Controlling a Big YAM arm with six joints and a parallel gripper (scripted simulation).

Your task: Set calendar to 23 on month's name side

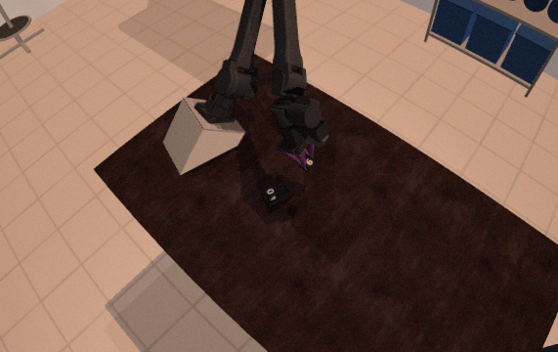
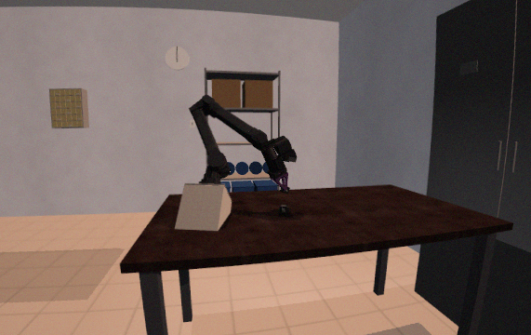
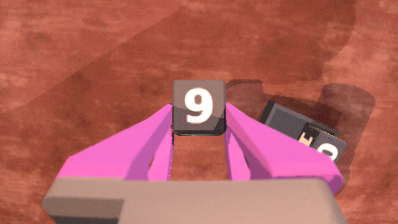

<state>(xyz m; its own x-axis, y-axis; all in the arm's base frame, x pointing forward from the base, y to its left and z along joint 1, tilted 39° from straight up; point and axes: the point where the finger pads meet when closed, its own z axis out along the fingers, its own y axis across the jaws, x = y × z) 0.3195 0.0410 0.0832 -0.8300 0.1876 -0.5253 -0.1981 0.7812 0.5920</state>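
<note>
A tiled floor [image 1: 39, 147] [image 2: 293, 298] and pale walls surrounded me, with a tall dark cabinet [image 2: 471, 116] past the desk's right end, cut off by the picture's side. The dark brown desk [image 1: 406, 235] [image 2: 363, 219] had soft shadows across its mottled top; from above, its nearest corner was out of view. Beyond the far long edge stood a shelf unit [image 1: 474, 59] [image 2: 243, 75], partly hidden behind my arm [image 1: 288, 49] [image 2: 234, 122]. My base stood on a pale, slanted block [image 1: 210, 147] [image 2: 202, 207] by the left short edge, and a stool [image 1: 12, 27] was on the floor well outside that edge. On the wall were a gridded panel [image 2: 66, 108] and a round clock [image 2: 177, 58].

My pincer [image 1: 308, 155] [image 2: 285, 186] [image 3: 198, 111] was clamped on a dark cube [image 1: 309, 163] [image 2: 285, 191] [image 3: 199, 106], a 9 facing my wrist camera, and held it above the desk. Near it, inward from the left short edge, the tray [image 1: 283, 192] [image 2: 284, 213] [image 3: 290, 120] sat on the desk. The second cube [image 1: 270, 193] [image 3: 328, 150] was at one end of the tray, a 0 on top. My purple finger [image 3: 285, 150] covered part of both; a pale mark beside the 0 was cut off, and I couldn't make out the month's name.
</note>
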